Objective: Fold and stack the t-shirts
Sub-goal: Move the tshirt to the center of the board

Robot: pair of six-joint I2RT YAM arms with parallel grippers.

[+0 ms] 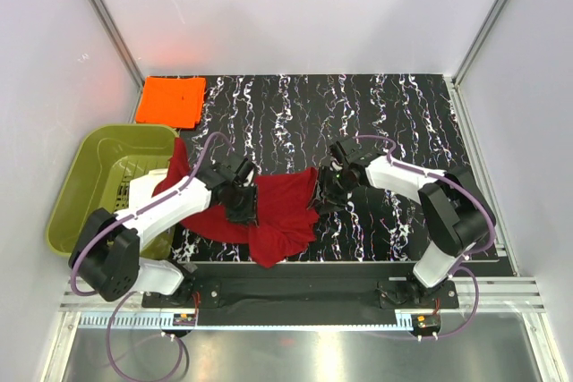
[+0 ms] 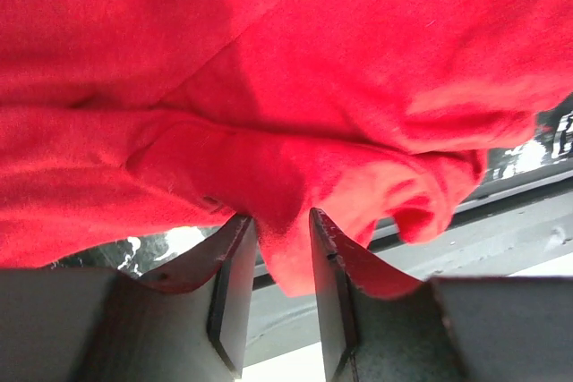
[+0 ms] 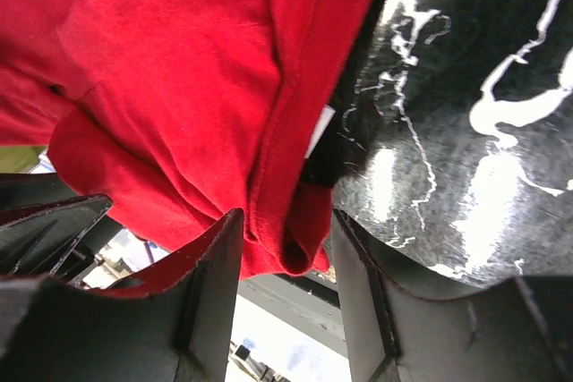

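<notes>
Now left hand (image 2: 279, 221) and right hand (image 3: 286, 219) each clamp the red t-shirt (image 1: 282, 207) between them.

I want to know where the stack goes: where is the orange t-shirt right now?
The orange t-shirt lies folded at the far left corner of the table in the top view, just beyond the green tub.

High rear overview; both wrist cameras close above the shared red t-shirt (image 1: 285, 212)
</notes>
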